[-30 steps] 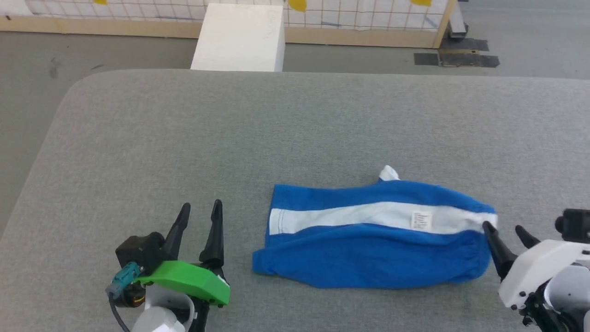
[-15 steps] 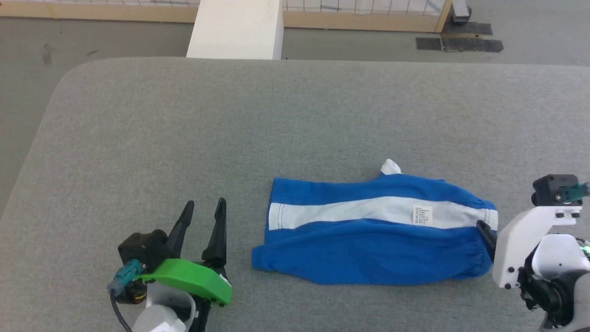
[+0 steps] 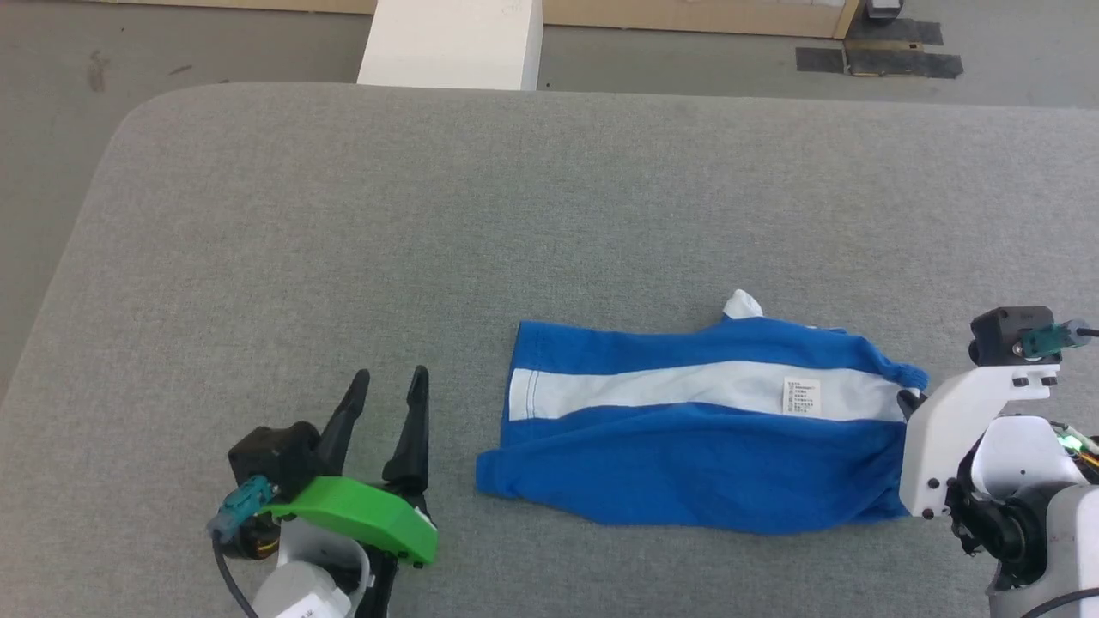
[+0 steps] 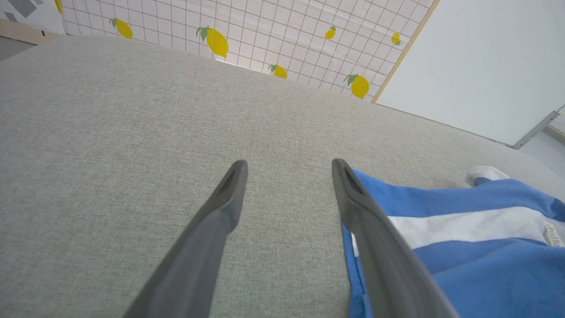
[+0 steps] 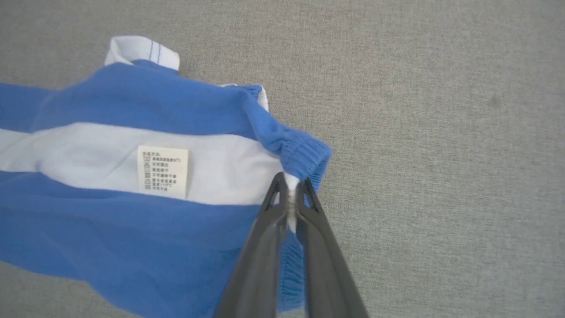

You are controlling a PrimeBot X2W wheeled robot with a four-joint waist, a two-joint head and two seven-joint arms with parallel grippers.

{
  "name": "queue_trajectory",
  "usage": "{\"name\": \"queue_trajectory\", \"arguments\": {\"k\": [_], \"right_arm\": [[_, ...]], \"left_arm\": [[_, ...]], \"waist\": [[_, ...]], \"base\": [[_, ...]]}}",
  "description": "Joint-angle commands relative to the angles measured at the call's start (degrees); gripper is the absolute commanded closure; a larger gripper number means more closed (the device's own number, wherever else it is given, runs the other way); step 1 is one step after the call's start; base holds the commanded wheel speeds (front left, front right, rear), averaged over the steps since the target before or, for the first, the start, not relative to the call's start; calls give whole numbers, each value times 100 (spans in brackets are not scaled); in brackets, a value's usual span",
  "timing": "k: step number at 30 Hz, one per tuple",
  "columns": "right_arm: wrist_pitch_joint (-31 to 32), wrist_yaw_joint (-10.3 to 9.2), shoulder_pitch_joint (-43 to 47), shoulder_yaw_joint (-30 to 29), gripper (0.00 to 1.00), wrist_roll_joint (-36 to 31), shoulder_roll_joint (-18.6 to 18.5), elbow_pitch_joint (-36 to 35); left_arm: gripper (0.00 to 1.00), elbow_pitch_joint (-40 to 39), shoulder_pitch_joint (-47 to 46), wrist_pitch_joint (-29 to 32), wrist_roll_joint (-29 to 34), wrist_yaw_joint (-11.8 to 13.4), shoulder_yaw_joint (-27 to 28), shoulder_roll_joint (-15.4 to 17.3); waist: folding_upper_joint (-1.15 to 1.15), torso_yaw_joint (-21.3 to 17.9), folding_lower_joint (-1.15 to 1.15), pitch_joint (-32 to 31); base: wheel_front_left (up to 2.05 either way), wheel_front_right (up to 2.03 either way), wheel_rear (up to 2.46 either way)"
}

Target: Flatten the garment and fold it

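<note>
Your right gripper [image 5: 289, 189] pinches the garment [image 3: 704, 455] at its waistband [image 5: 304, 152]. Its fingers are pressed together on the end of the white stripe, a hold that looks meant for tugging the shorts flat. The shorts lie rumpled lengthwise on the grey table [image 3: 343, 215], toward its near side, between your 2 arms. Your left gripper [image 3: 391, 372] sits near the hem end with fingers spread and nothing between them, likely poised for that corner. The right wrist view gives you the pinch and the printed label [image 5: 162, 171]. The head view hides most of those fingers behind the white wrist but shows the whole layout.
</note>
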Motion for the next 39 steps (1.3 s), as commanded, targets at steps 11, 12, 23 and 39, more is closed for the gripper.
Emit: {"name": "queue_trajectory", "arguments": {"k": [11,12,23,39], "right_arm": [[-173,-9,18,-23,100,319,-4,-105],[-191,-9,15,-4,100,336,-4,-106],[-412,-9,-98,178,100,471,-4,58],[-593,-9,-202,147,100,528,-4,264]], "left_arm": [[0,271,-768,1836,-310,-25,-557,-10],[0,311,-853,2181,-366,8,-613,-17],[0,378,-1403,4178,-97,423,-1052,297],[100,222,-1376,3711,-486,170,-971,163]], "waist": [[0,-208,0,-13],[0,-229,0,5],[0,-483,0,242],[0,-369,0,159]], "base": [[0,0,0],[0,0,0],[0,0,0],[0,0,0]]}}
